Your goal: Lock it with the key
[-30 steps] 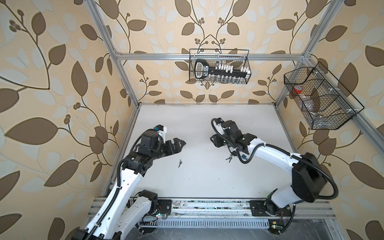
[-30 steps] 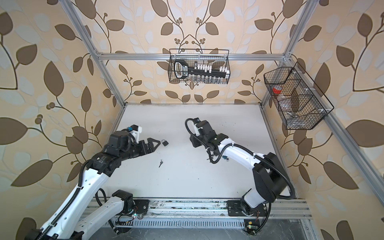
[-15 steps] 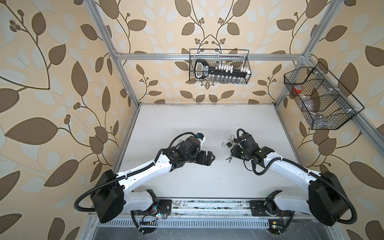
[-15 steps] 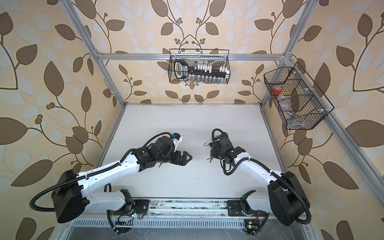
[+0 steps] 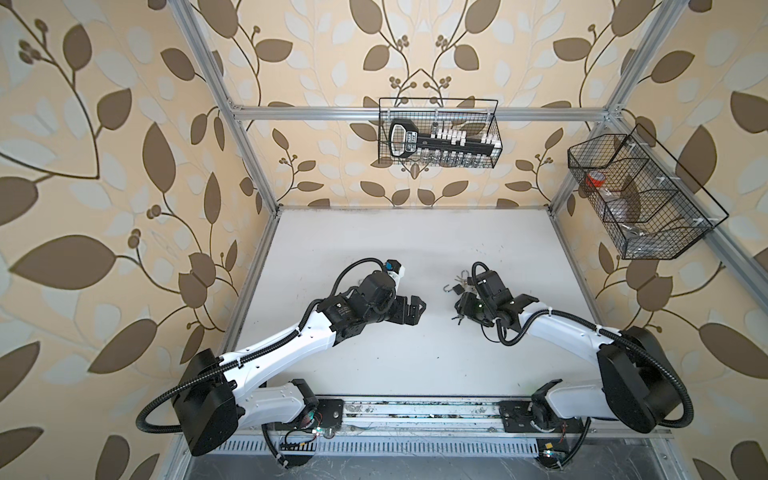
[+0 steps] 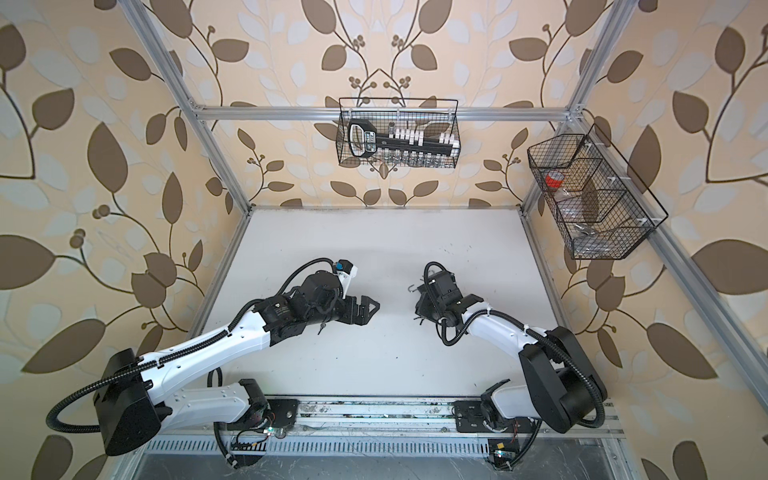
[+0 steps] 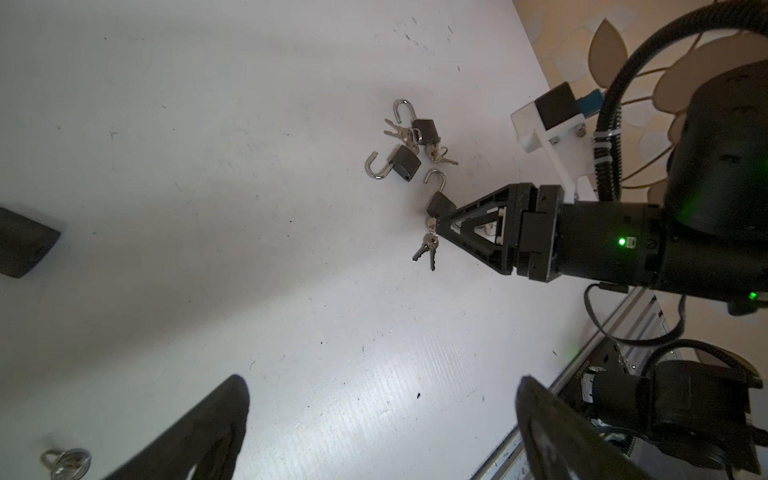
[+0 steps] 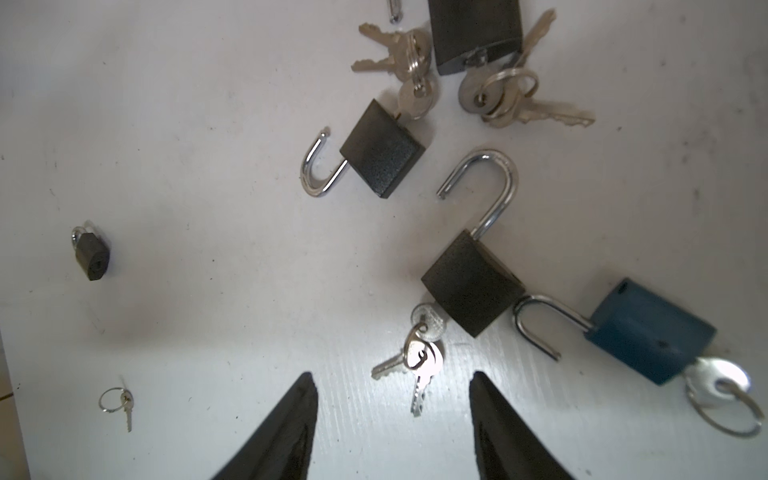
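Several padlocks with open shackles lie in a cluster with their keys. In the right wrist view a black padlock (image 8: 471, 286) has a key bunch (image 8: 419, 357) at its base. Beside it lies a blue padlock (image 8: 648, 332) with a key (image 8: 723, 390) in it. My right gripper (image 8: 390, 378) is open just short of the key bunch, holding nothing. It hangs low over the cluster in both top views (image 5: 463, 309). My left gripper (image 5: 415, 309) stands wide open and empty to the left of the cluster, facing it (image 7: 380, 380).
Two more black padlocks (image 8: 380, 149) (image 8: 473, 33) lie further off with keys. A small shut padlock (image 8: 91, 253) and a small key on a ring (image 8: 118, 401) lie apart near the left arm. Wire baskets hang on the back wall (image 5: 438, 133) and the right wall (image 5: 648, 199).
My left arm swung from the table's left side to the middle. My right gripper pulled back toward the front, beside the padlock cluster, and its jaws widened.
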Robot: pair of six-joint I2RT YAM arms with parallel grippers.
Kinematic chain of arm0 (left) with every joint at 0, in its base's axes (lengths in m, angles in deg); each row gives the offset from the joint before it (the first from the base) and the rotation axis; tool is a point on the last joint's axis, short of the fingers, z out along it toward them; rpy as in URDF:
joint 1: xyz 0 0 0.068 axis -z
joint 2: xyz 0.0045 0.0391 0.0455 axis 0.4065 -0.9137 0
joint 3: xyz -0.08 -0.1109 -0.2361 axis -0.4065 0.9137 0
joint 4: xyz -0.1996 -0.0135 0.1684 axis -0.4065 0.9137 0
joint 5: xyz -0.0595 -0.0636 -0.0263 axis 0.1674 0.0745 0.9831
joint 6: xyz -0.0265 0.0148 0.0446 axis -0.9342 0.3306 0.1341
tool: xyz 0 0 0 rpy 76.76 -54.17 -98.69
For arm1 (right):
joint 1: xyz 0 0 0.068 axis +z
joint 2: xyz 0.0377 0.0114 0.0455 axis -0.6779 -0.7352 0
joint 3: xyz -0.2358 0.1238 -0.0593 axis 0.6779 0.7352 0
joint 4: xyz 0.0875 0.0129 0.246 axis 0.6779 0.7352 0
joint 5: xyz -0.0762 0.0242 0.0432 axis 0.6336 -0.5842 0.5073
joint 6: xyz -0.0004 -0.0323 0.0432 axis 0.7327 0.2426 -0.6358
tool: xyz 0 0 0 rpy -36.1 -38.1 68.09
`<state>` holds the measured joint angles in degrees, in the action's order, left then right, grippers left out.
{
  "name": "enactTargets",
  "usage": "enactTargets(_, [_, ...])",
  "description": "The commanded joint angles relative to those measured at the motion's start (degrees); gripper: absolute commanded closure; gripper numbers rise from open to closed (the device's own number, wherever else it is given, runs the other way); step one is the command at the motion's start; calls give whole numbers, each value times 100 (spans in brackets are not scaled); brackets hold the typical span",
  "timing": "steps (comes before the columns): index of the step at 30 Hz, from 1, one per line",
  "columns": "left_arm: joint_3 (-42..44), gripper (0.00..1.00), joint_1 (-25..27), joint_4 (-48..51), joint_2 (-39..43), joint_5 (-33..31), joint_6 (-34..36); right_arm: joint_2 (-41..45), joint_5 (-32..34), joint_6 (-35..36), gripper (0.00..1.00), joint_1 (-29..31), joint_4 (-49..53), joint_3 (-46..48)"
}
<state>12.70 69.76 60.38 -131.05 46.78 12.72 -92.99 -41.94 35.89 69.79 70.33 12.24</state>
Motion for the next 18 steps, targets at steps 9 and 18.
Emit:
enactTargets(9, [19,1,6,103,233,-284,-40,-542,109,-50,39,-110,-286,68])
enactTargets(18, [31,1,6,263,390,-388,-2,-1017,708,233,39,-195,-165,-152])
